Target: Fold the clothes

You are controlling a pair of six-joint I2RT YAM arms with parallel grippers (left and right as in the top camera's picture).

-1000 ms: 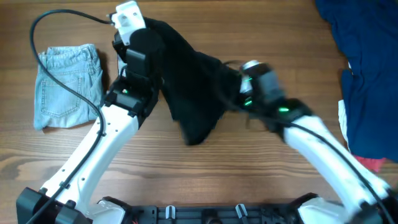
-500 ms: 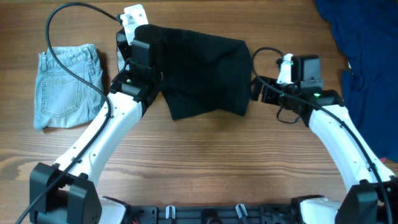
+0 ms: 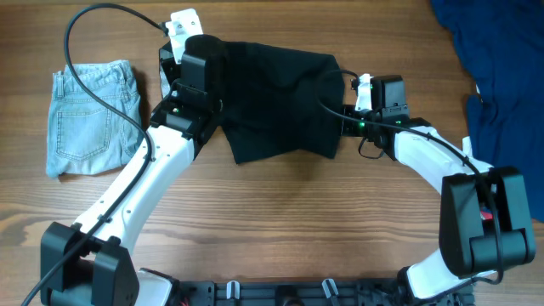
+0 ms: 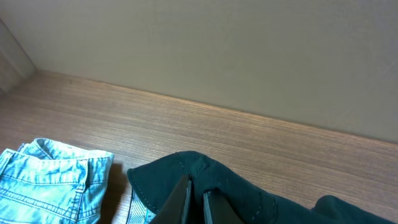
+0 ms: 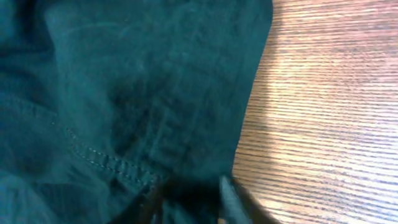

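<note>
A black garment lies spread on the wooden table between my two grippers. My left gripper is shut on its top left corner. In the left wrist view the two fingers pinch a fold of the dark cloth, with the left gripper well above the table. My right gripper is at the garment's right edge. In the right wrist view the dark cloth fills most of the frame, and the right gripper has its fingers part open at the cloth's edge.
A folded pair of light blue jeans lies at the left and also shows in the left wrist view. A pile of dark blue clothes lies at the right edge, with a red item below it. A black cable loops over the left side.
The bunched garment was pulled out to the right and now lies spread. My right wrist has since shifted left toward the garment's edge. The left gripper has kept its hold.
</note>
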